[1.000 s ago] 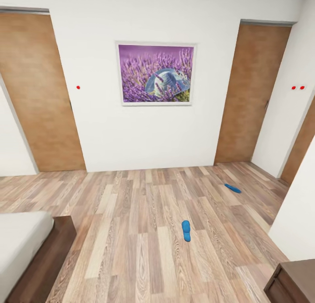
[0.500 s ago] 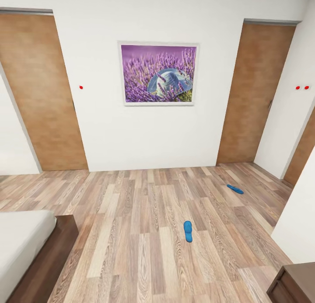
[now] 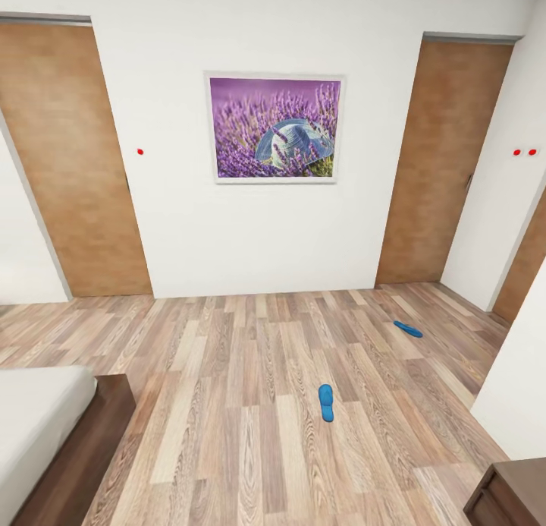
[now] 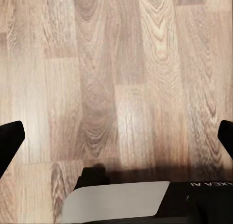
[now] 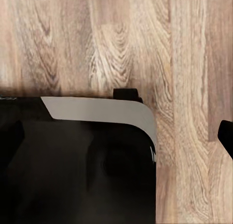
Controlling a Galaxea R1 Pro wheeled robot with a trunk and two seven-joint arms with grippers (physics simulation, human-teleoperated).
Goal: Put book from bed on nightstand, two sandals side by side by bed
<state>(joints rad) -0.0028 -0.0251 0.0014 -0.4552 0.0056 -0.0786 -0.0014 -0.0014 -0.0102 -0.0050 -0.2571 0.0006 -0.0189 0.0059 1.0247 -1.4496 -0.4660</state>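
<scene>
Two bright blue sandals lie apart on the wood-plank floor of the bedroom. One sandal [image 3: 325, 401] is mid-floor and the other sandal [image 3: 407, 329] is farther off, near the right door. A corner of the bed [image 3: 38, 420], off-white mattress on a dark brown platform, sits at the lower left. The book and the nightstand are out of view. My left gripper [image 4: 116, 139] hangs open over bare floor, its black fingertips [image 4: 9, 141] at the frame's edges. In the right wrist view my right gripper [image 5: 116, 136] is open too, above the floor and my dark base.
Brown doors [image 3: 72, 162] [image 3: 444, 162] flank a lavender picture [image 3: 274, 127] on the white wall ahead. A white wall [image 3: 519, 374] juts in at the right. The corner of a dark brown wooden piece of furniture [image 3: 506, 496] sits at the lower right.
The whole picture slid slightly to the right a second ago, so the camera turned a little; since half a second ago it is steady. The sandals have not moved.
</scene>
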